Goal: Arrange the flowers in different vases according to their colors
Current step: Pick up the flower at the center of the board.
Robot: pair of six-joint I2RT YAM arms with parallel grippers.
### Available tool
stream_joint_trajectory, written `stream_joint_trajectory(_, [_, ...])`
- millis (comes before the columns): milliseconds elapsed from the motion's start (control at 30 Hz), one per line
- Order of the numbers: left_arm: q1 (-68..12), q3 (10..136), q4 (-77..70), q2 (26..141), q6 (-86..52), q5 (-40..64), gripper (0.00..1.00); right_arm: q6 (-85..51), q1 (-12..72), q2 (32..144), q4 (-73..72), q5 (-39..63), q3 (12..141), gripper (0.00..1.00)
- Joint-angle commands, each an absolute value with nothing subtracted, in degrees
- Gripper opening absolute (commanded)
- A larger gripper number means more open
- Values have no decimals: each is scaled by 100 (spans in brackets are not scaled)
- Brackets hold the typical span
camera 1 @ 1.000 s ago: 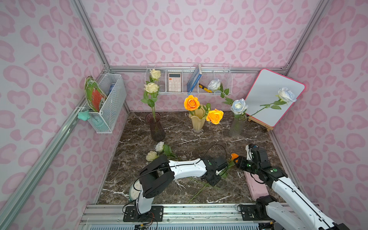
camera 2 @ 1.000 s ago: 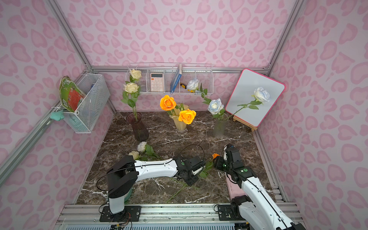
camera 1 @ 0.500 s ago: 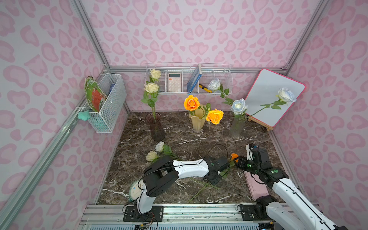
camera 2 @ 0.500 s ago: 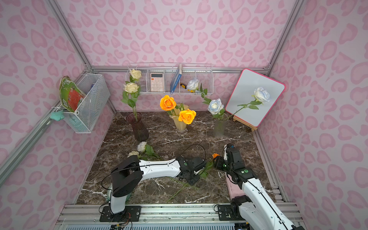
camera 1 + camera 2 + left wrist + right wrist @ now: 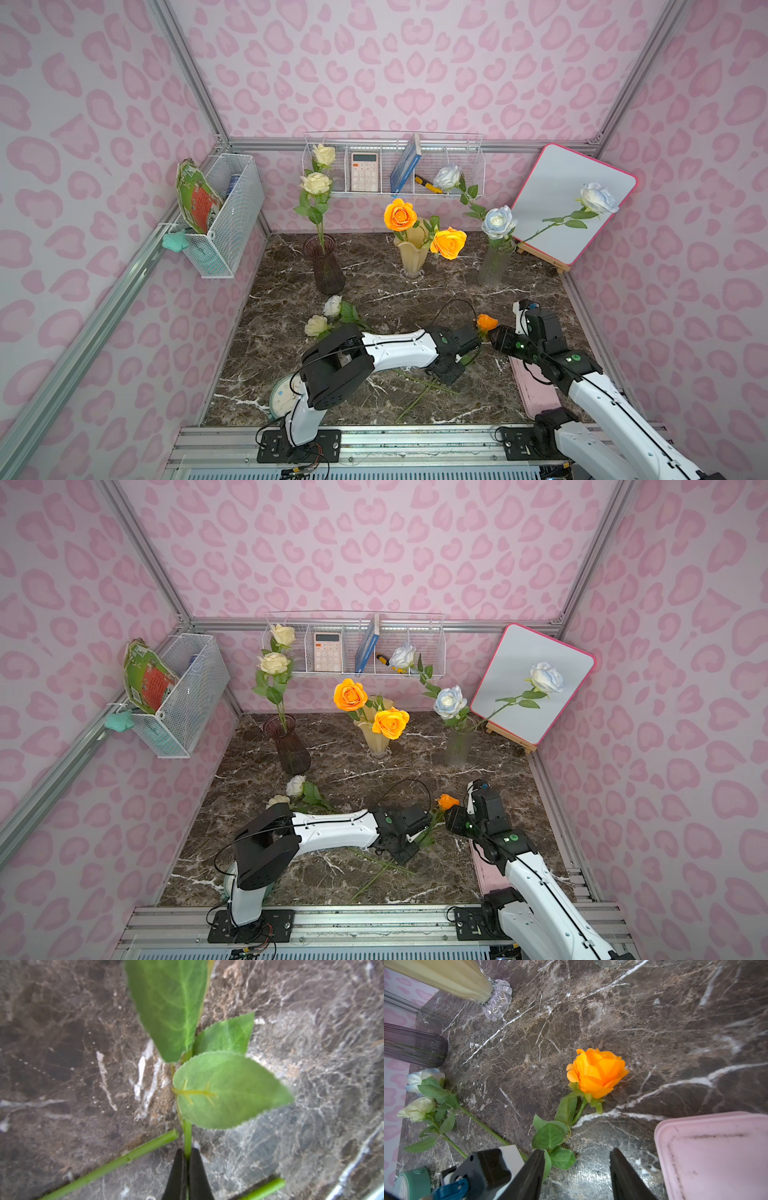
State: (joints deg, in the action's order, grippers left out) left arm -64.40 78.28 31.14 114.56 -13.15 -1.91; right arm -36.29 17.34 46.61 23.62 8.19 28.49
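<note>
Across the dark brown marble counter (image 5: 374, 299), no shift worth noting over the last second. Far row as before:
- At far left, a dark purple-brown ribbed glass vase (image 5: 328, 270) with two cream roses.
- At far centre, a pale yellow vase with a wavy flared rim (image 5: 412, 255) with two orange roses.
- At far right, a clear glass cylinder vase (image 5: 494, 266) with three pale blue-white roses.

Still lying at near left, outside any vase: a cream-white rose (image 5: 316, 325) and a white rose tinged blue (image 5: 332, 305).

Now the change. Narrowed through the past second and now pressed together: the left end effector (image 5: 187, 1159), pinching the thin green stem (image 5: 187, 1138) of the loose orange rose (image 5: 596, 1074), on the side of the leaves away from the head. Lying on the counter at near right, beside a pink tray (image 5: 716, 1157). Apparently not lifted yet, judging by the head low against the marble in the right wrist view.

Unchanged: the right end effector (image 5: 577, 1155), half spread, hovering just beside the orange head, holding nothing.

Meaning for the task: grasp apparently secured, so likely ready for lifting and carrying to the yellow vase, home of the other orange heads. Worth watching for a second loose green stem (image 5: 124, 1159) lying just beside the pinch. Could snag or drag along on the lift.
</note>
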Motion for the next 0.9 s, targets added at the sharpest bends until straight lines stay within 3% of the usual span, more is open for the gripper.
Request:
stream_joint_trajectory(0, [-6442, 7868, 3213, 11294, -1295, -119, 0, -3577, 1734, 4638, 2276, 762, 2913, 54])
stream_joint_trajectory(333, [-6505, 7574, 3210, 9878, -1203, 13, 0, -3533, 1675, 4639, 2366, 655, 3179, 55])
stream_joint_trajectory(600, [-6535, 6331, 2322, 7360, -917, 1501, 0, -3331, 1443, 4640, 2564, 855, 3645, 57])
stream_joint_trajectory(867, [-6546, 6513, 2624, 4893, -522, 520, 0, -3307, 1400, 4824, 2358, 962, 3489, 57])
